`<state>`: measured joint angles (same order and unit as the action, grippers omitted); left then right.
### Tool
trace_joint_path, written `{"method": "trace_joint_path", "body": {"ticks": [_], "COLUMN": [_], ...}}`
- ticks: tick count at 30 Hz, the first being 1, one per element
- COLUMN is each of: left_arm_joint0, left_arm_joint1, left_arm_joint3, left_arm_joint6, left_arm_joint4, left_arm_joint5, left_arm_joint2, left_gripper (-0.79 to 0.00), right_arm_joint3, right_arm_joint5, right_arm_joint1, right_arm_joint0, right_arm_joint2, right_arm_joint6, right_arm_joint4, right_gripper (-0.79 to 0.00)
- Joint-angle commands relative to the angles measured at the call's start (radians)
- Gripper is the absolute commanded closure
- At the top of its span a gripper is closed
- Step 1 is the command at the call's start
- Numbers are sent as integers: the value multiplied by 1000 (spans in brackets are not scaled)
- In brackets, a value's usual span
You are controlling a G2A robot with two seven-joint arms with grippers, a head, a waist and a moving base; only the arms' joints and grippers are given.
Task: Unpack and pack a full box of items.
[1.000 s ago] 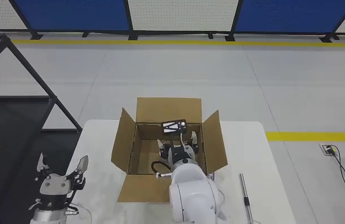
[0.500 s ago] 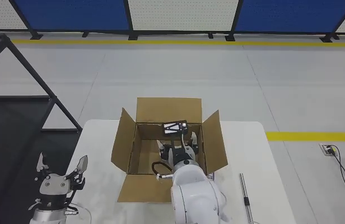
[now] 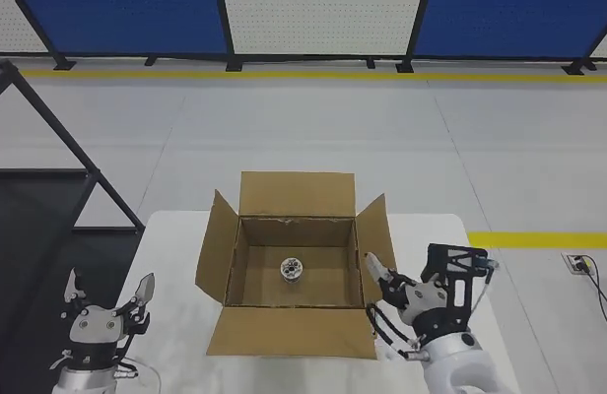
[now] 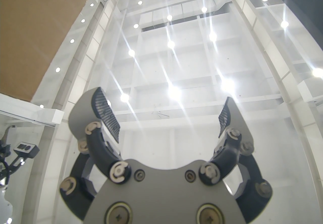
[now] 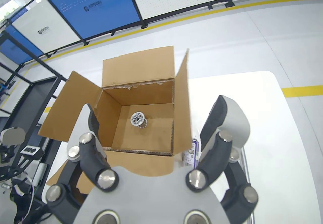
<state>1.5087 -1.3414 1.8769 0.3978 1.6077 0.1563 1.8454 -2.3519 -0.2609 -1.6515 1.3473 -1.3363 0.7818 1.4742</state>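
An open cardboard box (image 3: 297, 231) is set on the bench (image 3: 432, 236), a small round spool (image 3: 292, 269) lying on its floor. The right hand (image 3: 377, 300) is held spread and empty at the box's 4 o'clock; the left hand (image 3: 108, 291), likewise spread, is placed at 8 o'clock.

Brown cardboard box (image 3: 297, 192), silvery spool (image 3: 292, 269), white table (image 3: 427, 246).

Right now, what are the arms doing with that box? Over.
Left gripper open, empty, left of the box. Right gripper open, empty, by its right flap. Flaps open, one small spool inside. Nothing over its mouth.
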Motion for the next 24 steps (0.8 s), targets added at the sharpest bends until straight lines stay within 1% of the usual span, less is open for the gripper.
{"method": "trace_joint_path", "body": {"ticks": [1,3,6,7,8,9,10,24], "left_arm_joint0": [0,0,0,0,0,0,0,0], "left_arm_joint1": [0,0,0,0,0,0,0,0], "left_arm_joint3": [0,0,0,0,0,0,0,0], "left_arm_joint6": [0,0,0,0,0,0,0,0], "left_arm_joint4": [0,0,0,0,0,0,0,0], "left_arm_joint5": [0,0,0,0,0,0,0,0], "left_arm_joint2": [0,0,0,0,0,0,0,0], "left_gripper": [-785,-785,-785,-785,-785,-785,-785,-785], "right_arm_joint3": [2,2,2,2,2,2,2,2], "right_arm_joint5": [32,98,229,255,256,229,218,218], "right_arm_joint1": [5,12,25,29,32,33,34,34], "right_arm_joint0": [47,91,152,169,184,196,198,198], "right_arm_joint2": [-88,-164,-279,-319,-353,-382,-387,-387], "right_arm_joint6": [-36,-39,-12,-9,-4,4,8,8], "right_arm_joint4": [-77,-160,-279,-308,-326,-324,-319,-319], "right_gripper": [-785,-785,-785,-785,-785,-785,-785,-785]}}
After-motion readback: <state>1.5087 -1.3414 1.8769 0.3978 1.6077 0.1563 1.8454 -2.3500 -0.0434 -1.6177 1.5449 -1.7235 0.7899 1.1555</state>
